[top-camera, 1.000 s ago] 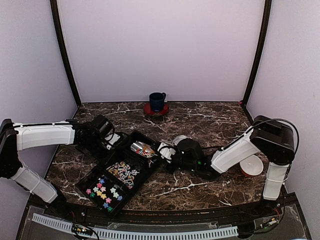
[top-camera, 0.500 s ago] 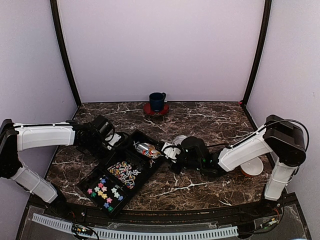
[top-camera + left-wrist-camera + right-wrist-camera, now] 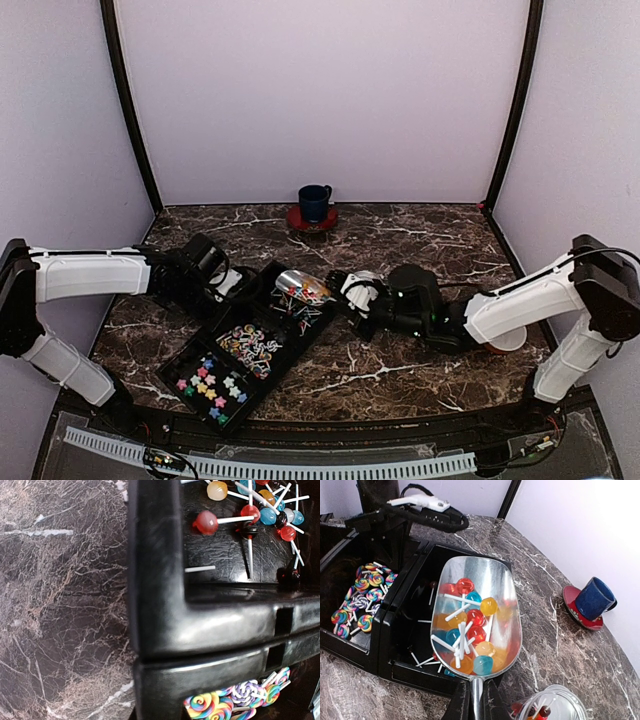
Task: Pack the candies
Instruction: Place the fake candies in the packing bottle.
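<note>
scoop (image 3: 487,577) shifted right, holds candies (image 3: 470,617); more in tray (image 3: 400,592) end compartment

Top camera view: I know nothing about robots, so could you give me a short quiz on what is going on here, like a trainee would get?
1. True or false: the metal scoop is empty.
2. Which section of the black tray lies under the scoop? A) star-shaped candies B) swirl lollipops C) round lollipops
3. Fill in: the blue mug stands on a ___ saucer.

Key: 1 false; 2 C; 3 red.
</note>
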